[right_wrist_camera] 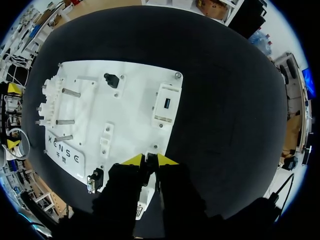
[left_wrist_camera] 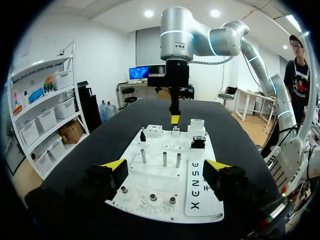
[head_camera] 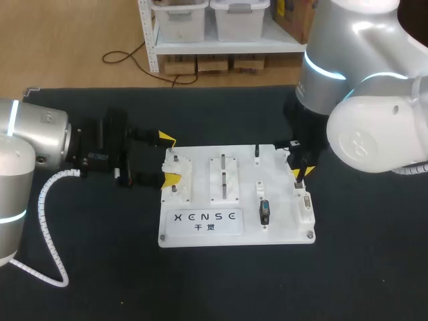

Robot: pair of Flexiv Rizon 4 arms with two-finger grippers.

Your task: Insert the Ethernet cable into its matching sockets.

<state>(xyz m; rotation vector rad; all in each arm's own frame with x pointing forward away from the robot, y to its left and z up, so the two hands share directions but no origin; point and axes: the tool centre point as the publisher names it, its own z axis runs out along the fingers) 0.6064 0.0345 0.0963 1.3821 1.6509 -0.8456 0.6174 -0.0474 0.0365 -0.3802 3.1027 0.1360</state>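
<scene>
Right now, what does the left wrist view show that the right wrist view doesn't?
Only left wrist: the silver right arm standing over the white board's far edge. Only right wrist: the small dark part my right pincer is shut on, and a socket's blue opening. Both: the board's three metal pegs and my open left pincer.

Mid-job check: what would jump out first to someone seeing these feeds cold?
The white board stands out, bright in the middle of the black table. My right pincer hangs over the board's right edge, shut on what looks like a small dark plug. My left pincer sits wide open at the board's left edge.
</scene>
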